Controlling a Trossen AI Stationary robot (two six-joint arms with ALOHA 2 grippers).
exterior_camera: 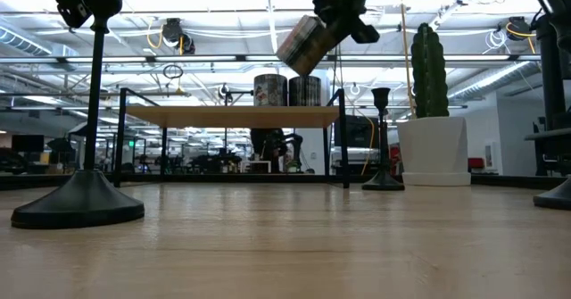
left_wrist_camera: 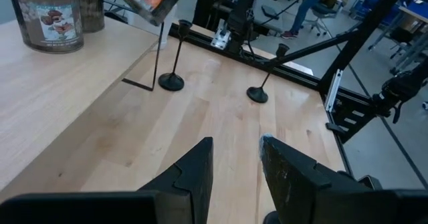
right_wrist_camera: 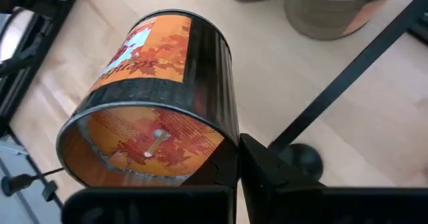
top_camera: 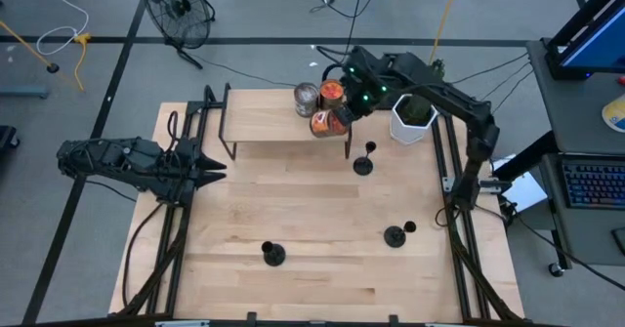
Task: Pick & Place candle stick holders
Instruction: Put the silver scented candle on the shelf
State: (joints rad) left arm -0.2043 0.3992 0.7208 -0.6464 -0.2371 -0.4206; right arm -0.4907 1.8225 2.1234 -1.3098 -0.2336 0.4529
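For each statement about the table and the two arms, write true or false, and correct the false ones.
1. The right gripper holds a tilted jar with an orange label. True.
2. All three candle stick holders stand on the raised shelf. False: the three holders stand on the table top, below the shelf.
3. The left gripper is open and holds nothing. True.
4. Two jars stand on the shelf. True.
5. The white pot with the cactus stands beside the left arm. False: it stands on the table top just right of the shelf, by the right arm.
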